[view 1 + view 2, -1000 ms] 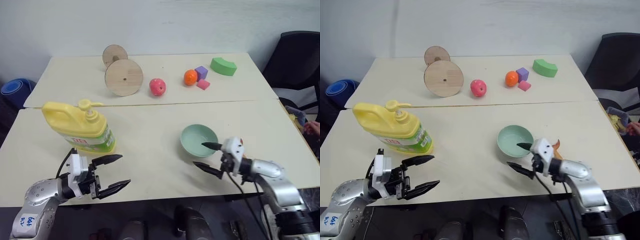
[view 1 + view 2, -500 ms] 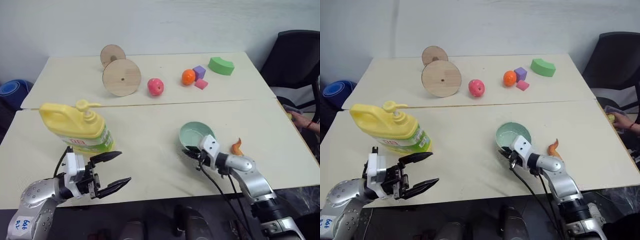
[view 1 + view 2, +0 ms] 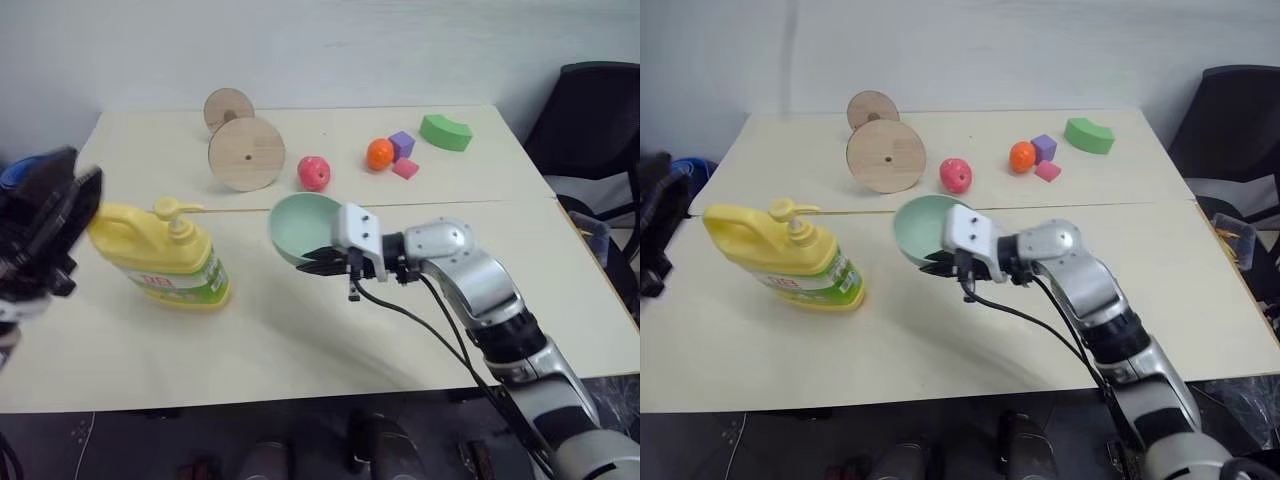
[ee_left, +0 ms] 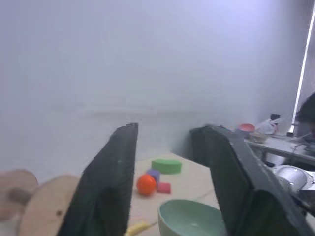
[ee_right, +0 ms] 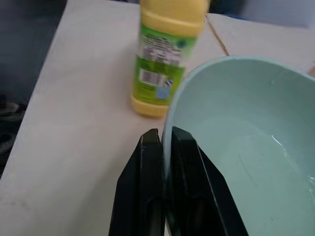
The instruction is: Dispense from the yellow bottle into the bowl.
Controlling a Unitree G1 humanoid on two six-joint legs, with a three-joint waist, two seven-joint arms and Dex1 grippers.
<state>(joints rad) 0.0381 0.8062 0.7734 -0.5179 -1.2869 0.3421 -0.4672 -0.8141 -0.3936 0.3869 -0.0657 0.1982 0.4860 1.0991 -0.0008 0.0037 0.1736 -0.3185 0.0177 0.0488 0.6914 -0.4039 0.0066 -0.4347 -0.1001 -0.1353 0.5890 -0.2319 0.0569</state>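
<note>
Now right gripper (image 3: 322, 262) at frame center is clamped on the rim of the bowl (image 3: 303, 226), holding it tilted above the counter (image 3: 300, 340), just right of the yellow bottle (image 3: 160, 255), which stands upright at left-center. Left gripper (image 4: 170, 196) is raised at the far left edge, fingers (image 4: 110, 187) apart with nothing between them.

White wall (image 3: 350, 40); beige tables (image 3: 300, 330); black chair (image 3: 590, 110).
</note>
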